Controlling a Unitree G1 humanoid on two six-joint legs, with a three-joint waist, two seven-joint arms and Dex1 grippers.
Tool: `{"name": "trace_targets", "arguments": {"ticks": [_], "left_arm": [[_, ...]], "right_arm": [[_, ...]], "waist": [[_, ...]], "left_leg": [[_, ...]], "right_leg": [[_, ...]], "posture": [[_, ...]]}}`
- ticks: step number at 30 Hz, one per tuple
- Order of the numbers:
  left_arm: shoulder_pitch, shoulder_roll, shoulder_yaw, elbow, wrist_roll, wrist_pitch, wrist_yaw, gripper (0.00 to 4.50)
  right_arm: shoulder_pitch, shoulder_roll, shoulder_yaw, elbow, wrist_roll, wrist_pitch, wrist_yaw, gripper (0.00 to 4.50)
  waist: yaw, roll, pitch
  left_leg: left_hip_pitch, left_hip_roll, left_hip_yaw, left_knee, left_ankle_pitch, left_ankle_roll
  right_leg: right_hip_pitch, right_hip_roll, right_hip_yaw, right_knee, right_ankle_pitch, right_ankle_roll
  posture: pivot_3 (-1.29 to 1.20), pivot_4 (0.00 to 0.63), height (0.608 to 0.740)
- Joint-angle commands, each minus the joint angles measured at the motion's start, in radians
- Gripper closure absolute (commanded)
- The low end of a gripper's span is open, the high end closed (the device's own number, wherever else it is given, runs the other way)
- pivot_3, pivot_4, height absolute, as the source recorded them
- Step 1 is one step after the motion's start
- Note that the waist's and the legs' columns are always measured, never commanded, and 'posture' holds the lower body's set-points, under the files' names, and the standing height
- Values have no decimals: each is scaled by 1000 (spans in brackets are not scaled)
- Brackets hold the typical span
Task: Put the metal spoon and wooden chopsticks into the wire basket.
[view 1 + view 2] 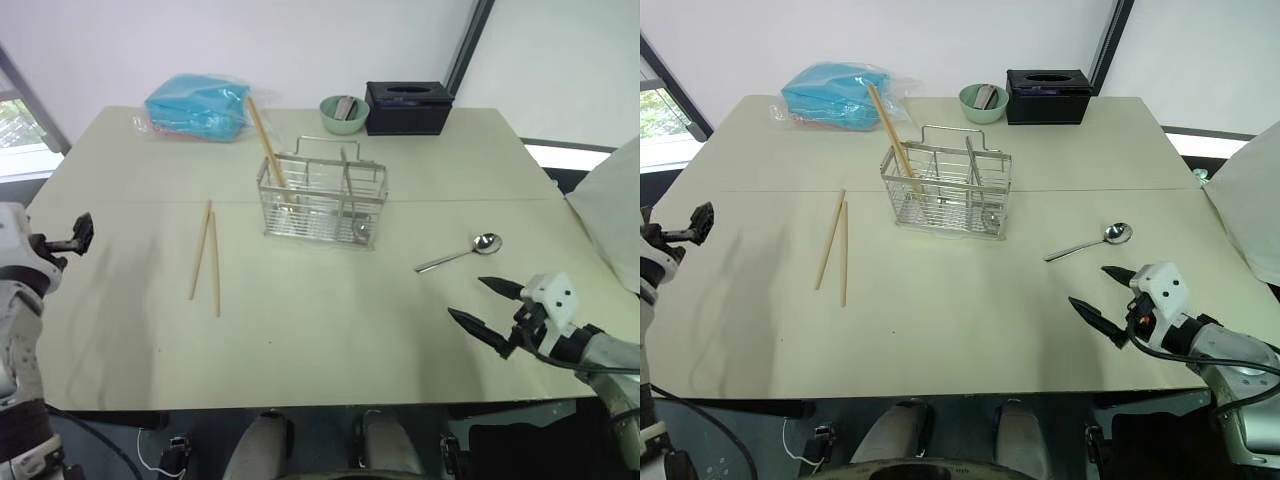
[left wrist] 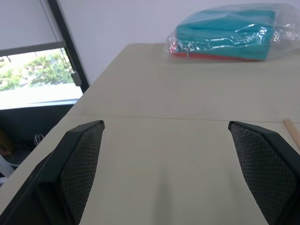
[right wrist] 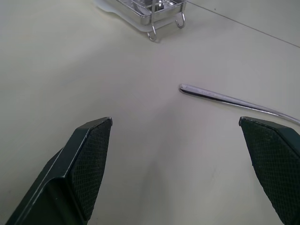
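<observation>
Head views: the wire basket (image 1: 322, 203) stands upright a little behind the middle of the tabletop (image 1: 300, 350). One stick (image 1: 266, 146) of the wooden chopsticks leans in the basket's left compartment, its top tilted toward the far left corner. Two more wooden chopsticks (image 1: 205, 257) lie flat on the tabletop left of the basket, nearly touching at their far ends and apart at the near ends. The metal spoon (image 1: 461, 253) lies toward the right edge, bowl pointing to that edge, well apart from the basket. A blue plastic-wrapped bundle (image 1: 196, 106), a green bowl (image 1: 344, 113) and a black box (image 1: 407, 107) sit along the far edge. The left gripper (image 1: 78, 232) hangs at the left edge; the right gripper (image 1: 487, 308) hovers by the near right corner, fingers spread, empty

Left wrist view: fingers (image 2: 78, 166) spread wide over bare tabletop

Right wrist view: fingers (image 3: 89, 164) spread, the spoon's handle beyond them, untouched
</observation>
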Motion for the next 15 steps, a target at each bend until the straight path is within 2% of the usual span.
{"name": "trace_targets", "arguments": {"ticks": [1,15], "left_arm": [[-27,26,-1,-12,-6,-13,-15,24],[-55,28,0,-15,-4,9,-8,24]], "right_arm": [[12,11,-25,-54,3,-12,-19,0],[-29,3,-13,-35,-12,-10,-40,0]], "waist": [[0,0,0],[0,0,0]], "left_leg": [[0,0,0,0,0,0],[0,0,0,0,0,0]], "right_leg": [[0,0,0,0,0,0],[0,1,0,0,0,0]], "posture": [[0,150,654],[0,150,654]]}}
